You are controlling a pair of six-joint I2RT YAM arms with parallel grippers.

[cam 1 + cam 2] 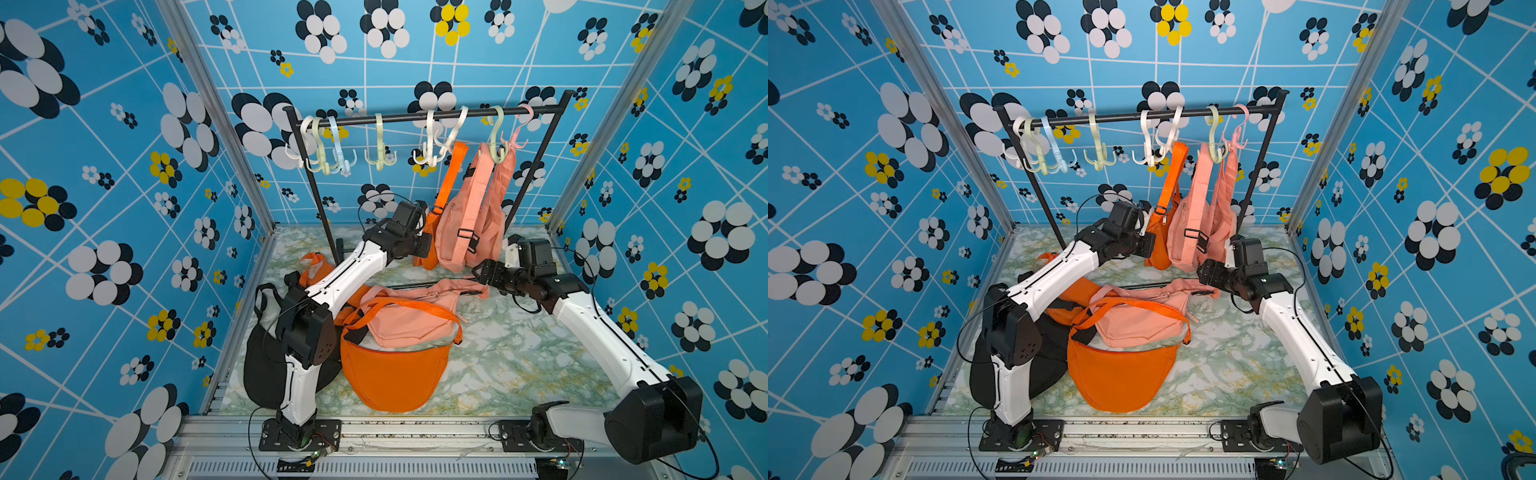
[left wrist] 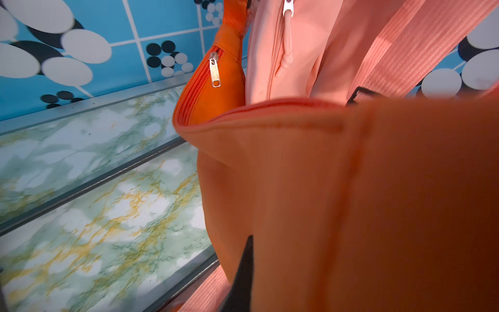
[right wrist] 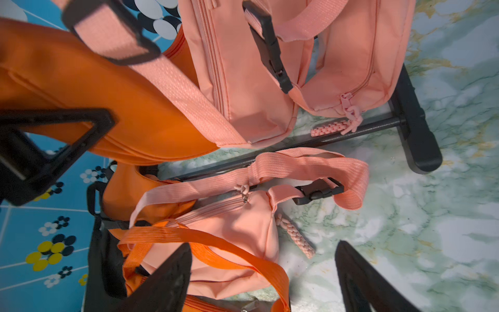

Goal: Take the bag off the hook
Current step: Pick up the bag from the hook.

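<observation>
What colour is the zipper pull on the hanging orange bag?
Silver metal; the zipper pull on the orange bag shows best in the left wrist view.

In both top views, looks down from high over the front edge of the green-veined marble tabletop toward the black metal rack; nearly identical coverage. Left wrist: hard against the orange fabric bag. Right wrist: well above tabletop, facing rack's foot.

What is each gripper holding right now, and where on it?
Left gripper is shut on the hanging orange bag, low on its body. Right gripper is open, holding nothing.
</observation>
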